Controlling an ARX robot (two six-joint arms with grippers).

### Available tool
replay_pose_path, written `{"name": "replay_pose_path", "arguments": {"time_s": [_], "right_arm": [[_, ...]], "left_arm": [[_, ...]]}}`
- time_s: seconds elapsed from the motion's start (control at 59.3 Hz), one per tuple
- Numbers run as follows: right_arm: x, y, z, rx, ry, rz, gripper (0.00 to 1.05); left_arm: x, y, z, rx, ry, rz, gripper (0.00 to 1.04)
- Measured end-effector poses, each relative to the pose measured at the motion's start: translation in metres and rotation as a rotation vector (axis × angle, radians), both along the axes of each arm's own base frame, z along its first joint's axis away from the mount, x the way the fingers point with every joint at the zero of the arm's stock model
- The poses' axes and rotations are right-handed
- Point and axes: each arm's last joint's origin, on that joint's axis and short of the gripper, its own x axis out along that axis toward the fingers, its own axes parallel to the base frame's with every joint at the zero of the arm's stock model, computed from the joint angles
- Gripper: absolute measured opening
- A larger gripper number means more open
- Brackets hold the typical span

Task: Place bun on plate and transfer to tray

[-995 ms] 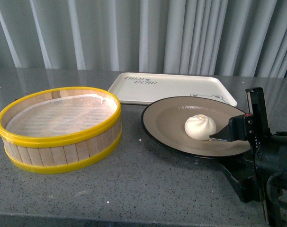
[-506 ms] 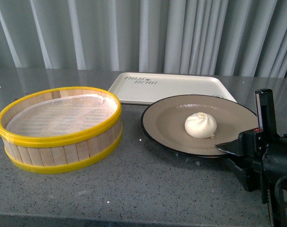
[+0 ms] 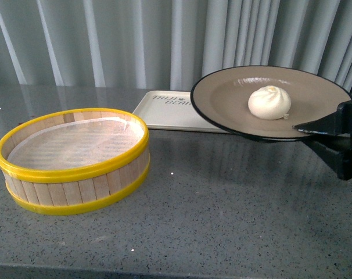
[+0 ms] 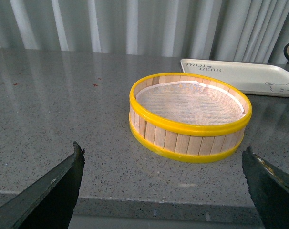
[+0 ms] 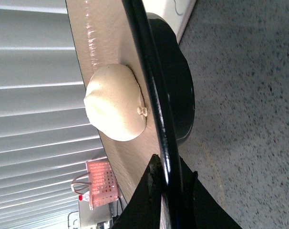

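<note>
Bun [image 3: 269,102] sits on the plate [image 3: 222,96], now lifted off the table [image 3: 222,203] to upper right, near the tray [image 3: 164,110]; right gripper [image 5: 167,177] jaws clench its rim, left gripper [image 4: 162,149] jaws gape empty. Setting down remains.

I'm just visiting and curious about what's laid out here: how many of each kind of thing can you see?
bun: 1
plate: 1
tray: 1
wooden steamer: 1
Total: 4
</note>
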Motion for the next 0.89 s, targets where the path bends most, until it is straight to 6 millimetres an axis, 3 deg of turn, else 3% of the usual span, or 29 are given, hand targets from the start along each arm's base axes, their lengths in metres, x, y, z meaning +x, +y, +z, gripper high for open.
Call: {"name": "replay_pose_path", "arguments": {"time_s": [0.371,0.894], "right_arm": [[0.054,-0.039,0.006,0.005,-0.009,-0.056,0.03],[0.131,-0.031,-0.003,-0.002,0.035,-0.004,0.03]], "left_arm": [[0.0,0.0,0.0,0.0,0.0,0.0,0.98],[0.0,0.0,0.0,0.0,0.0,0.0,0.98]]}}
